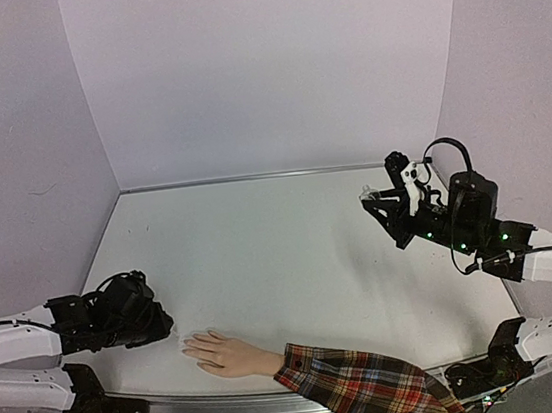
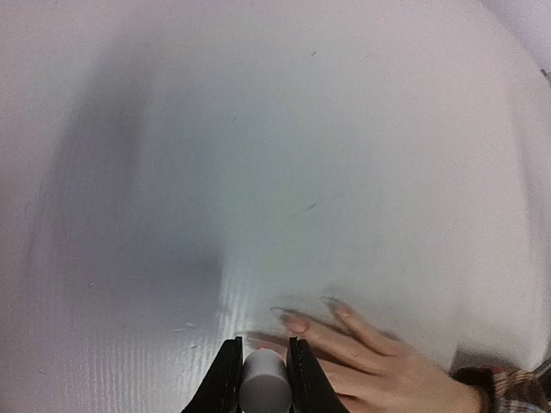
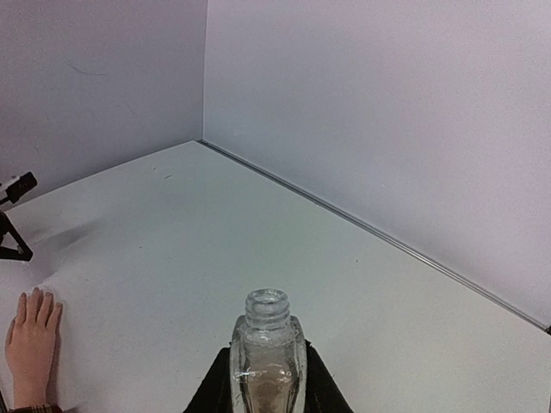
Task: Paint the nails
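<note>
Two grips: left fingers [image 2: 225, 379] pinch a pale grey cylindrical cap [image 2: 263, 383], shown only by the left wrist view; right fingers [image 3: 217, 389] clamp a clear open-necked glass bottle [image 3: 268, 361] at 2 o'clock. Pale nails [image 2: 297, 325] tip the beige mannequin hand [image 2: 370, 361] at the white tabletop's [image 1: 282, 256] 7 o'clock, beside the cap.

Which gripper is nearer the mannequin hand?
Left. The left gripper is right beside the mannequin hand, holding a white cap; the right gripper is far across the table, holding an open bottle.
</note>
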You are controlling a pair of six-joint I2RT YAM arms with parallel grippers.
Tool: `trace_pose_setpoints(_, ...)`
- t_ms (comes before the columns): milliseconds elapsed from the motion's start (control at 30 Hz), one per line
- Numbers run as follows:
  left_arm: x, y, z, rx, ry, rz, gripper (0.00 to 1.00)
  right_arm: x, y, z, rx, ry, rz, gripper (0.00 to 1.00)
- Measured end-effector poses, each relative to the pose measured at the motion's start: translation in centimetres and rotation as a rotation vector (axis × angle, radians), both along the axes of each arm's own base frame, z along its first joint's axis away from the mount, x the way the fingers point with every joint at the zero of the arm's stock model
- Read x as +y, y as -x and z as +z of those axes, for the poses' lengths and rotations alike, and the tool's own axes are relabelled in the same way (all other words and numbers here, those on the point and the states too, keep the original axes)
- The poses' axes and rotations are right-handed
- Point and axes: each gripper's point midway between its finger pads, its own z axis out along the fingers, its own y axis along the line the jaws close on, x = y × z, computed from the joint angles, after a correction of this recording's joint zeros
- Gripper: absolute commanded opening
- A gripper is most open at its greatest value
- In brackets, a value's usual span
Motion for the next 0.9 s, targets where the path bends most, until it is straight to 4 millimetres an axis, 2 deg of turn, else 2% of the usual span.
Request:
trace_pose_setpoints(100, -1.3, -1.2, 4.1, -0.076, 0.049, -0.019, 0.0, 0.2, 0.2, 0.0, 0.0, 0.003, 0.016, 0.0)
trace_pose_setpoints(200, -3.5, -2.9, 9.1, -0.177, 0.104, -0.078, 0.0, 0.9, 0.8, -0.2, 0.003, 0.01, 0.073, 0.0)
trace_pose_setpoints(333, -7.9, -5.1, 16.0, -0.319, 0.16, -0.218, 0.0, 3.0, 1.8, -0.4, 0.034, 0.008, 0.203, 0.0)
trace_pose_setpoints(467, -12.8, -6.9, 21.4, -0.44, 0.196, -0.38, 0.0, 5.7, 2.5, 0.0, 0.077, -0.017, 0.339, 0.0)
trace_pose_setpoints(600, -16.1, -7.4, 25.1, -0.535, 0.241, -0.508, 0.0, 8.2, 4.0, 0.4, 0.089, -0.045, 0.474, 0.0)
trace_pose_setpoints(667, -17.0, -7.2, 26.3, -0.57, 0.264, -0.558, 0.0, 9.3, 5.0, 0.6, 0.092, -0.051, 0.538, 0.0)
trace_pose_setpoints(900, -19.0, -5.5, 29.0, -0.639, 0.364, -0.703, 0.0, 13.0, 6.5, 1.4, 0.085, -0.074, 0.685, 0.0)
